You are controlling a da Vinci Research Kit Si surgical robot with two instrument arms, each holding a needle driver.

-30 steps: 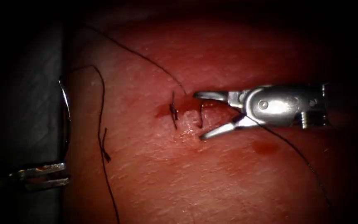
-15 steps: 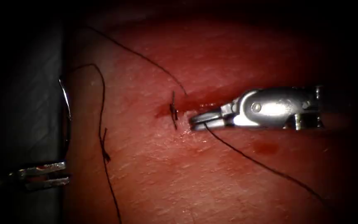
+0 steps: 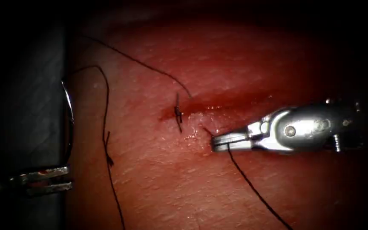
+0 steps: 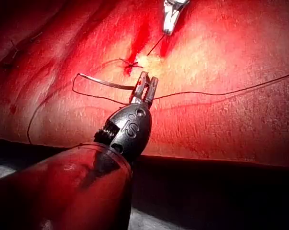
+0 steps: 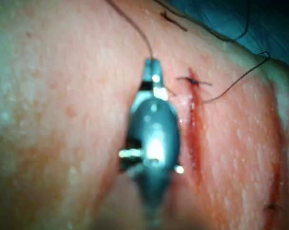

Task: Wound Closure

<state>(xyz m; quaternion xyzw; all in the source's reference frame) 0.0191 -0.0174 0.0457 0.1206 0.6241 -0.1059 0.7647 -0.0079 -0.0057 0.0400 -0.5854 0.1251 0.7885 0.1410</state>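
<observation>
**Right tool closed on thread beside the cut; left tool holds needle off the tissue edge**

Endoscope view: the right tool (image 3: 220,142) lies just below the cut (image 3: 201,107), its jaws closed on the thread (image 3: 252,187), which hangs from the tips down and to the right across the tissue (image 3: 184,183). A short dark stitch (image 3: 178,113) crosses the cut's left end. Red fluid (image 3: 231,101) lines the cut. The left tool (image 3: 43,181) sits at the left margin of the tissue, well apart from the cut, gripping the needle (image 3: 68,121) near one end. The needle stands up along the tissue edge, clear of the tissue. More thread loops away from it.

Left wrist view: the left tool (image 4: 145,91) is clamped on the needle (image 4: 106,84), whose curve lies free above the tissue surface.

Right wrist view: the right tool (image 5: 152,64) is closed, thread (image 5: 130,24) leading off its tip; the cut (image 5: 194,129) lies just beside it.
</observation>
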